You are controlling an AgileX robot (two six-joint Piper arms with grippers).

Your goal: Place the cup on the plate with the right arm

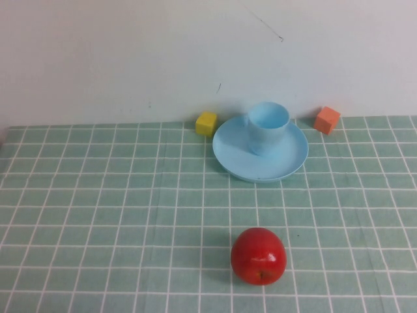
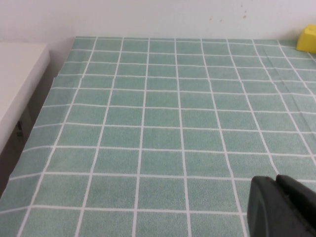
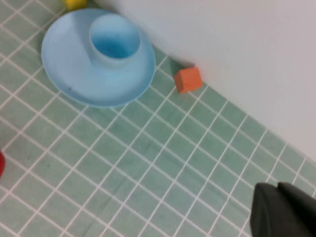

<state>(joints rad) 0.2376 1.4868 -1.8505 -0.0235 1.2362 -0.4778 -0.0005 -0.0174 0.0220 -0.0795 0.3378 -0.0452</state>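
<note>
Cup (image 1: 268,126) upright on plate (image 1: 287,163), near tabletop (image 1: 98,215) far edge by wall. Open room mid-tabletop, apple (image 1: 258,255) nearer. Wrist views only: left end effector (image 2: 281,207), right end effector (image 3: 284,210) above tabletop; openness cannot tell.

The cup (image 1: 268,126) stands upright on the plate (image 1: 234,153), seemingly off-centre.

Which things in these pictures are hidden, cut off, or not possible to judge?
- Left claw: left wrist view, cut by the picture's edge; open or shut is unclear.
- Right claw: right wrist view, cut by the edge the same way.
- Both arms: absent from the high view.
- Plate: its centre is covered by the cup.
- Apple: only a red sliver at the right wrist view's edge.
- Yellow cube: cut by the edge in both wrist views.
</note>
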